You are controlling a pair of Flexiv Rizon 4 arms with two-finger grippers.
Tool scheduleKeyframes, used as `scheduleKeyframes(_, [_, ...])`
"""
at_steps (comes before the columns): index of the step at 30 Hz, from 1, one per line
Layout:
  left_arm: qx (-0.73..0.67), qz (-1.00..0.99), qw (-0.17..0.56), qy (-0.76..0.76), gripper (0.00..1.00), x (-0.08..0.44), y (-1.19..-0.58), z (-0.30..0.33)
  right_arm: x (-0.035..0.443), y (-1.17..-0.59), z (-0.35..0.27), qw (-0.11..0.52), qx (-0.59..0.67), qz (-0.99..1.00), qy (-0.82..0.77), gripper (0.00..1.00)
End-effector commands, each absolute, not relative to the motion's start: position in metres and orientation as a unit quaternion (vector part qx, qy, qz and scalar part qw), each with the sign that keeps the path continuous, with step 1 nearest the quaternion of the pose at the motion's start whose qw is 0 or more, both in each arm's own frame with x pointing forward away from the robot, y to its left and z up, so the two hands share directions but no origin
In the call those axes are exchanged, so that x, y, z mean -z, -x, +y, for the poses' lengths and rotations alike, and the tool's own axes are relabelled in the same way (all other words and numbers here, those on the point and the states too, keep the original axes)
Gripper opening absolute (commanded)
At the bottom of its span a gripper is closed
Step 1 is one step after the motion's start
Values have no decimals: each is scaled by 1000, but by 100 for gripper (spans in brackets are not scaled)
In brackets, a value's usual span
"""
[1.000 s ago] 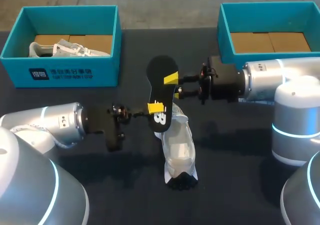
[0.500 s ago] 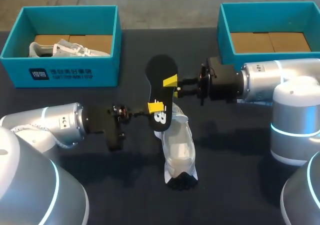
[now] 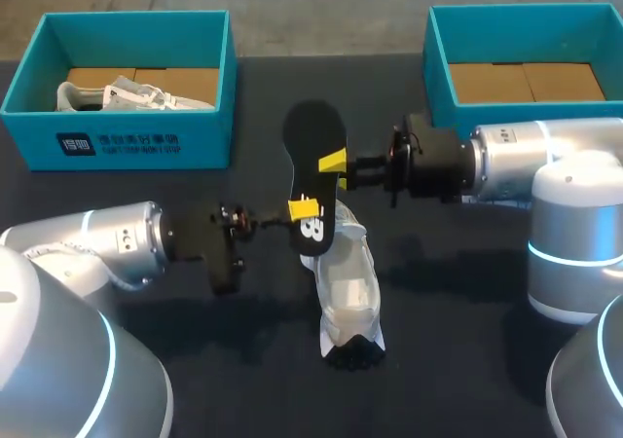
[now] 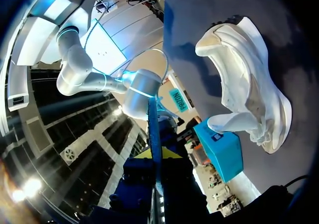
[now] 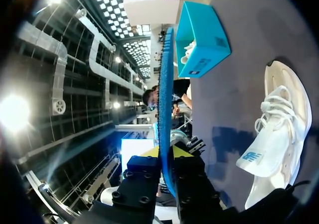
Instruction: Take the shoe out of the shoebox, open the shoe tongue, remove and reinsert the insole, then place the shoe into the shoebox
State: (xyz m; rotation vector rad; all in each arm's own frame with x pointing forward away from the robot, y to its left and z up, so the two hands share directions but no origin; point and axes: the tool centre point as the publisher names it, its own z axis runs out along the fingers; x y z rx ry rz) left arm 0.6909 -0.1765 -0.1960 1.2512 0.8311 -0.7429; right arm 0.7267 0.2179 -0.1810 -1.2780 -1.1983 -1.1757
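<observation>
Two shoes (image 3: 346, 282) (image 3: 127, 95); two shoeboxes (image 3: 117, 144) (image 3: 440, 73); one insole (image 3: 313, 136)

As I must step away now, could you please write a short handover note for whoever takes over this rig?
Left end effector: shut on the black foam insole near its logo end.
Right end effector: shut on its middle.
White mesh sneaker: on the dark table, below the insole.
Right teal cardboard shoebox: holds no shoe.
Done: sneaker out, insole removed.
Left: reinsert insole, box the sneaker.
</observation>
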Motion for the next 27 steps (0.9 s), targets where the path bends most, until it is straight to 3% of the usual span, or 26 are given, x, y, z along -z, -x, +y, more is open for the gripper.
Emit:
scheduleKeyframes(1, [325,371,672,-552,0,197,-688,-178,181,-725,218,493,484,-493,528,8])
scheduleKeyframes(3, [324,371,673,-551,0,198,-688,-178,181,-725,218,493,484,-493,528,0])
scheduleKeyframes(11, [325,377,670,-551,0,199,-689,-178,182,-726,220,495,482,-494,528,0])
scheduleKeyframes(12, [325,378,670,-551,27,199,-689,-178,182,-726,220,495,482,-495,528,0])
scheduleKeyframes(13, [326,379,669,-550,42,199,-688,-178,182,-726,220,495,482,-495,528,0])
scheduleKeyframes(14, [326,379,669,-550,48,199,-688,-178,182,-726,220,495,482,-495,528,0])
scheduleKeyframes(15, [326,380,669,-549,64,199,-688,-178,182,-726,220,495,481,-495,528,0])
scheduleKeyframes(16, [326,381,670,-548,87,199,-688,-178,182,-726,219,495,481,-496,527,0])
scheduleKeyframes(17, [325,382,670,-547,100,199,-688,-178,182,-726,219,494,481,-496,527,0])
scheduleKeyframes(27, [331,404,655,-547,100,180,-676,-157,186,-724,210,492,476,-500,531,0])
